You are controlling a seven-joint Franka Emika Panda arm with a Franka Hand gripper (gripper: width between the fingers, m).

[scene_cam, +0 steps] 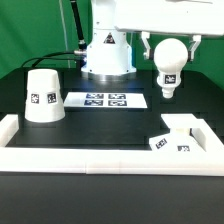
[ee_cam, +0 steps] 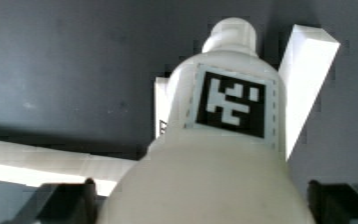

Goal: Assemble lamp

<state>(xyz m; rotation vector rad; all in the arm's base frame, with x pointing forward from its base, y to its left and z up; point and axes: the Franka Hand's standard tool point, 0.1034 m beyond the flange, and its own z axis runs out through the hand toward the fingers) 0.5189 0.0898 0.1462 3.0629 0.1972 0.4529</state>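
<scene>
Nearest ran the white front rail, the base block tucked in its corner at the exterior view's right, then the shade on the black table and, about level with it, the gripper clamped on the bulb, held above the table, and farthest the marker board.

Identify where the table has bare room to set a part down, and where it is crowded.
The widest bare patch is the black table between the marker board, the shade and the front rail. Crowded: the exterior view's right corner, where the base lies by the rail; the gripper holds the bulb above that side.
</scene>
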